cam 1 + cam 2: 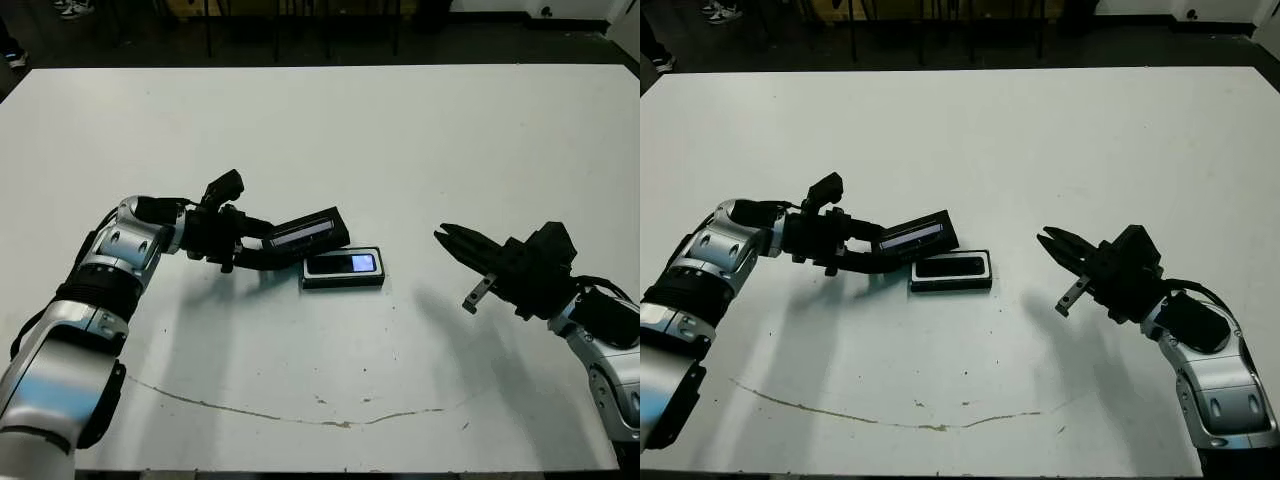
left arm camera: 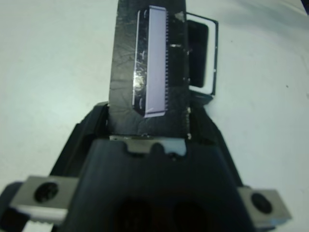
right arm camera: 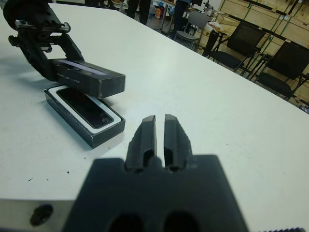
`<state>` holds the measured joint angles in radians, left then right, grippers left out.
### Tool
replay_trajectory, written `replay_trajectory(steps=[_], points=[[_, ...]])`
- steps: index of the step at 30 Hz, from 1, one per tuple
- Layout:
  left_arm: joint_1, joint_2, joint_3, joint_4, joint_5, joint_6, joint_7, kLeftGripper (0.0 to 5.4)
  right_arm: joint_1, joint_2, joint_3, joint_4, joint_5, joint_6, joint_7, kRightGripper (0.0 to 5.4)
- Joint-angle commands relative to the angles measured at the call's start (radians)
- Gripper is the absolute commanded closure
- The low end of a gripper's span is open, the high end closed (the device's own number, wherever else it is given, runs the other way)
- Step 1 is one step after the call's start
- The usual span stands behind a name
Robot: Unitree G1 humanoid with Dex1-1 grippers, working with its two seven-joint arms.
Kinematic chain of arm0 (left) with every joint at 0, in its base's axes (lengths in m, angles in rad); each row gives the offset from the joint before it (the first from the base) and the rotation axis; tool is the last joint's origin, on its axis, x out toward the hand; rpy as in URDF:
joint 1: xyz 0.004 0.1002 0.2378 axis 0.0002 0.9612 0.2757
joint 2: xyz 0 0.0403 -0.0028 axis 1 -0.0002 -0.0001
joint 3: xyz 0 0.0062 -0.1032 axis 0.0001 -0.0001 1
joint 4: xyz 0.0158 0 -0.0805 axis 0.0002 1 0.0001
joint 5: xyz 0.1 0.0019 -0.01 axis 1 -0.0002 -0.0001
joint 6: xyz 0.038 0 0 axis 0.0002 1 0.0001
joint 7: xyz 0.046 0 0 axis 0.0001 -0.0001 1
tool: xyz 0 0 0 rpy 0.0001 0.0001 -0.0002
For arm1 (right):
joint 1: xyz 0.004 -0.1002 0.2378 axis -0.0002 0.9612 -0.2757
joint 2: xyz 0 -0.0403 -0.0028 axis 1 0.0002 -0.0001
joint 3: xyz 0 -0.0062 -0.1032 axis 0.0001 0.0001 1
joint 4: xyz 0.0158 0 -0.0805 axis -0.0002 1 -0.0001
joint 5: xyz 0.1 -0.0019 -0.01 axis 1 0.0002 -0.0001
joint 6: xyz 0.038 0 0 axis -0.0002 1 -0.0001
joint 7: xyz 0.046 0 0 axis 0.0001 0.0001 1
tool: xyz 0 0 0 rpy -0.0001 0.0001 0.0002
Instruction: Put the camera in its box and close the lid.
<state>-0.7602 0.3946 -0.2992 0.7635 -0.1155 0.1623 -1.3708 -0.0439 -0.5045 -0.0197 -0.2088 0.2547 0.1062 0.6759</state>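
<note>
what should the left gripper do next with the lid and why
Probably shift the lid over the box and lower it level. The camera already lies in the box, while the left gripper holds the lid tilted above the box's far edge.

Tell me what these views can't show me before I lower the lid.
- Flat black lid with silvery patch: underside unseen everywhere; left wrist view, it covers most of the white-lined tray box.
- Slim black camera: seating depth too small in the head views.
- Left gripper: fingertips hidden by lid.
- Right gripper: arm cut off.
</note>
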Motion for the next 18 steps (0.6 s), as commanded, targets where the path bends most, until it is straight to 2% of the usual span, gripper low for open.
replay_trajectory(steps=[1,11,18], points=[[-0.007,0.020,-0.028,0.045,0.050,-0.038,-0.052,2.74,0.007,0.002,0.006,0.025,-0.009,-0.017,0.008,5.40],[-0.069,0.019,-0.038,0.145,0.098,-0.051,-0.166,2.74,0.008,0.003,0.012,0.031,-0.010,-0.018,0.004,5.40],[-0.068,-0.034,-0.044,0.169,0.125,-0.051,-0.107,2.74,0.009,0.002,0.013,0.036,-0.007,-0.019,0.009,5.40]])
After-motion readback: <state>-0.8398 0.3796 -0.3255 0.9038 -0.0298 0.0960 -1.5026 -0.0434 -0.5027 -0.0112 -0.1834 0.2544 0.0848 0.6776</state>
